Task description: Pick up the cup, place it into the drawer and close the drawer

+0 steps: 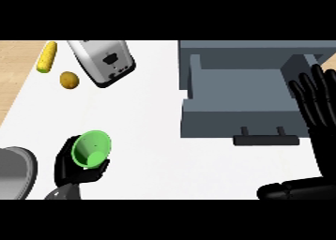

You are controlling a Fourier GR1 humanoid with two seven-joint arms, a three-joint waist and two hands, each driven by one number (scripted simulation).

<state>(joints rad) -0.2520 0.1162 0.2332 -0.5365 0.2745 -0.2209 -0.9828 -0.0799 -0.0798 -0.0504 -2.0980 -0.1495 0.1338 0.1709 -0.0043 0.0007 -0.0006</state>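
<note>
A: Green plastic, that's the round open-mouthed cup (92,148) — it sits at the near left of the white counter (150,117), tilted so its mouth faces up at us, with the left hand (77,168) curled round its lower body.

B: And the drawer?

A: The grey box-shaped drawer (233,96) stands pulled open at the far right, its dark bar handle (265,139) toward the near side. Cup and drawer are well apart, so the carry is not yet made.

B: The other hand?

A: The right hand (323,122) shows at the right edge, fingers straight and spread, resting beside the drawer and holding nothing.

B: What could spoil it from here?

A: I'd judge the tilt matters most: a cup held by its lower body may slip or swing as the arm crosses. It could also clip the drawer's near wall if brought in too low. (The silver toaster (101,62), the brown potato (70,79) and the yellow corn cob (47,56) lie at the far left, away from the likely path.)

B: And the closing?

A: The right hand is near the handle; pushing before the left hand is out would trap it.
</note>
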